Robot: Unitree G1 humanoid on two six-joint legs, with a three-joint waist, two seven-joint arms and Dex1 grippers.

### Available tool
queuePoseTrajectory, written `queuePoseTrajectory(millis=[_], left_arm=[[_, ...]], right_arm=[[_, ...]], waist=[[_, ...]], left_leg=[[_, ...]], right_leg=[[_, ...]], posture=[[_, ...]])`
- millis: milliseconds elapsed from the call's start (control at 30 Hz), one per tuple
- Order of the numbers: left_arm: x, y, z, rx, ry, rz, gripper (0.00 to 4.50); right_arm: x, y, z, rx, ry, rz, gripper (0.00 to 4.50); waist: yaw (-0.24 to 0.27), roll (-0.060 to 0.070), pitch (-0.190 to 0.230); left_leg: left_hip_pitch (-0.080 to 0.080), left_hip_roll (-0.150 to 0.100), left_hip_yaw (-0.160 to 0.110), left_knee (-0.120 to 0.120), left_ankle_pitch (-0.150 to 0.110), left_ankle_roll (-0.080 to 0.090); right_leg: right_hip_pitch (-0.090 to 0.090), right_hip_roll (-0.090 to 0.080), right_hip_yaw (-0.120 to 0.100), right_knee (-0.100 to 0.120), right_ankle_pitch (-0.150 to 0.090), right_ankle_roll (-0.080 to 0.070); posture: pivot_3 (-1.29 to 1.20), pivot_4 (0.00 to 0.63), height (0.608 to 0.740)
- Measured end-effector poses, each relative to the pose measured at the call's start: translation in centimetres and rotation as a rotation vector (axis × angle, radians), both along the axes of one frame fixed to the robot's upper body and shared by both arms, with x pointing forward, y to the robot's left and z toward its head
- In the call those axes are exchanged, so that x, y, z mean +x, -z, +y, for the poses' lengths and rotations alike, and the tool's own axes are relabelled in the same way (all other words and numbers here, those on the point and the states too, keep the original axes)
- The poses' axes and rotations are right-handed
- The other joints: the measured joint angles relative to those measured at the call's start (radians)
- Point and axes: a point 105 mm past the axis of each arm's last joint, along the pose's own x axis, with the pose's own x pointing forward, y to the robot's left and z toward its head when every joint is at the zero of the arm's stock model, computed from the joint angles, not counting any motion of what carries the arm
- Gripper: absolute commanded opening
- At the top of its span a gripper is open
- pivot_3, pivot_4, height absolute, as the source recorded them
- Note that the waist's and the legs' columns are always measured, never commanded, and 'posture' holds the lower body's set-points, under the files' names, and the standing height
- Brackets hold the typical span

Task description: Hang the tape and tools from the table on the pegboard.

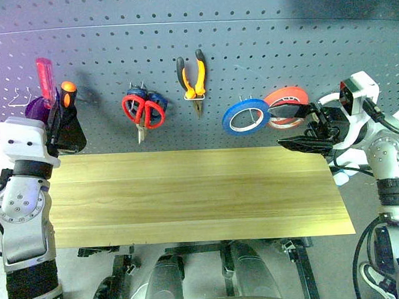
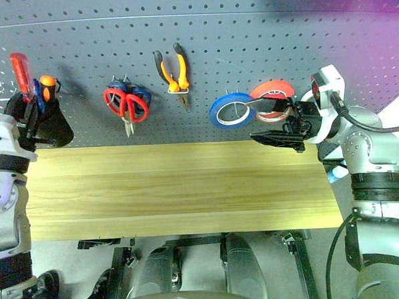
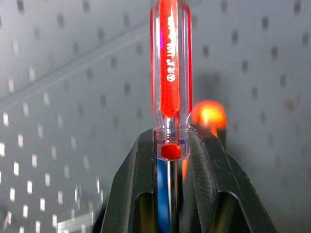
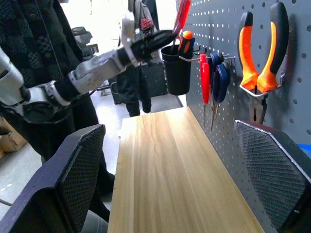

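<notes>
My left gripper [image 3: 171,141] is shut on the shaft of the slim red-handled screwdriver [image 3: 171,73], handle up, just above a black cup [image 1: 70,133] on the pegboard [image 1: 247,46]. An orange-topped tool [image 1: 68,93] stands in that cup. Red-handled scissors [image 1: 144,112] and the orange-and-black pliers [image 1: 193,79] hang on hooks. My right gripper [image 1: 288,126] stands wide open, pointing left, in front of the red roll [image 1: 287,94]. A pale ring edge [image 1: 286,123] under that roll looks like the tape, partly hidden by a finger. The wooden table [image 1: 188,197] is bare.
A blue roll [image 1: 246,115] hangs left of the red one. Blue-handled scissors [image 1: 158,99] sit behind the red pair. A bare wire hook [image 1: 19,98] is at the far left of the board. People [image 4: 29,39] stand beyond the table's left end.
</notes>
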Motion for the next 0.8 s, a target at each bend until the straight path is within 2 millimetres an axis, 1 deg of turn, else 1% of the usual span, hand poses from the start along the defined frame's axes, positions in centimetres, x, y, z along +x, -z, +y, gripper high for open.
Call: queuePoseTrajectory(millis=[133, 233, 333, 633, 700, 733, 800], left_arm=[[-0.9, 0.3, 0.7, -0.004, -0.036, -0.004, 0.57], [-1.2, 1.1, 1.3, -0.028, -0.064, 0.015, 0.57], [-1.5, 1.0, 1.8, -0.035, -0.086, 0.011, 0.57], [-1.2, 1.1, 2.2, -0.053, -0.1, 0.016, 0.57], [-1.0, 1.1, 2.2, -0.065, -0.098, 0.016, 1.29], [-0.9, 1.0, 2.2, -0.079, -0.093, 0.012, 1.55], [-0.8, 0.9, 2.2, -0.098, -0.085, 0.008, 2.23]], right_arm=[[0.0, 0.0, 0.0, -0.003, 0.001, 0.001, 4.5], [0.0, 0.0, 0.0, -0.003, 0.001, 0.009, 4.5], [0.0, 0.0, 0.0, -0.003, 0.001, 0.01, 4.5], [-0.1, -0.1, 0.2, -0.008, -0.001, 0.003, 4.5], [-0.2, -0.2, 0.3, -0.012, -0.004, 0.0, 4.5], [-0.2, -0.2, 0.4, -0.013, -0.004, -0.001, 4.5], [-0.3, -0.2, 0.4, -0.014, -0.001, 0.002, 4.5]], waist=[[-0.001, 0.0, 0.0], [-0.001, 0.0, 0.0], [0.0, 0.0, 0.001], [0.0, 0.0, 0.001], [-0.001, 0.0, 0.001], [0.0, 0.0, 0.001], [0.0, 0.0, 0.001]], left_leg=[[0.0, 0.0, 0.0, 0.0, 0.0, 0.0], [0.001, 0.0, 0.0, 0.0, 0.0, 0.0], [0.001, 0.0, 0.0, 0.0, 0.0, 0.0], [0.001, 0.0, 0.0, 0.0, 0.0, 0.0], [0.001, 0.0, 0.0, 0.0, 0.0, 0.0], [0.002, 0.0, 0.0, 0.0, 0.0, 0.0], [0.002, 0.0, 0.0, 0.0, 0.0, 0.0]], right_leg=[[0.0, 0.0, 0.001, 0.0, 0.0, 0.0], [0.0, 0.0, 0.001, 0.0, 0.0, 0.0], [0.0, 0.0, 0.0, 0.0, 0.0, 0.0], [0.0, 0.0, 0.0, 0.0, 0.0, 0.0], [0.001, 0.0, 0.001, 0.0, 0.0, 0.0], [0.001, 0.0, 0.001, 0.0, 0.0, 0.0], [0.001, 0.0, 0.001, 0.0, 0.0, 0.0]], posture=[[0.02, 0.235, 0.733], [0.02, 0.238, 0.733], [0.02, 0.237, 0.733], [0.01, 0.233, 0.733], [0.0, 0.234, 0.733], [0.0, 0.233, 0.733], [0.0, 0.231, 0.733]])
